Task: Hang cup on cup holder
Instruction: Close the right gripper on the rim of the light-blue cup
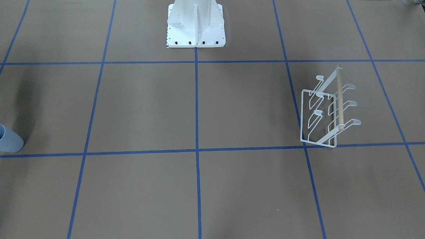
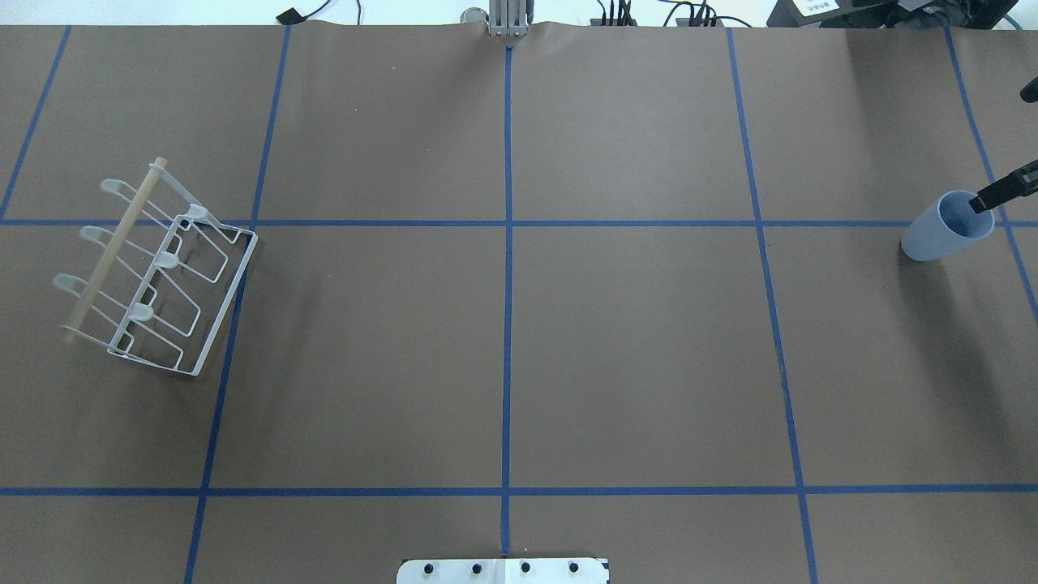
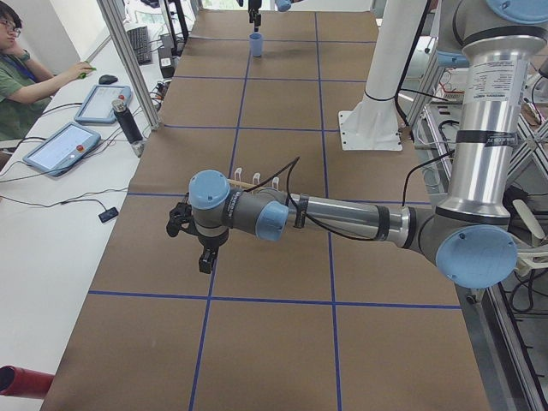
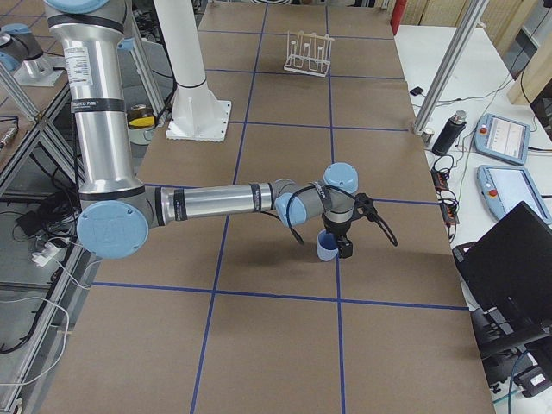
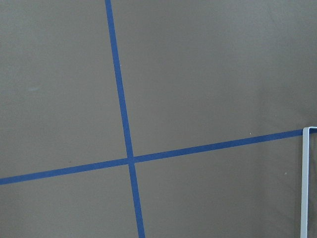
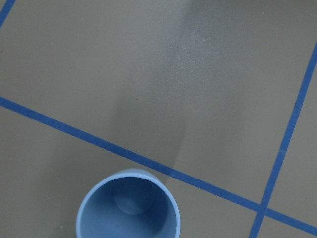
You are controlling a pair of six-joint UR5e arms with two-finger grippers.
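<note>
Cup (image 2: 941,231) upright, far from rack (image 2: 154,268). Right gripper (image 4: 338,245) at cup rim; not squeezing. Left gripper (image 3: 204,257) near rack; jaws unclear.

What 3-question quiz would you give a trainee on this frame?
1. True or false: the cup already hangs on the cup holder.
2. The cup's mouth faces: A up, B down, C sideways.
3. Which arm's gripper is at the cup?
Key: 1 false, it stands on the table, far from the cup holder; 2 A; 3 the right gripper.
</note>
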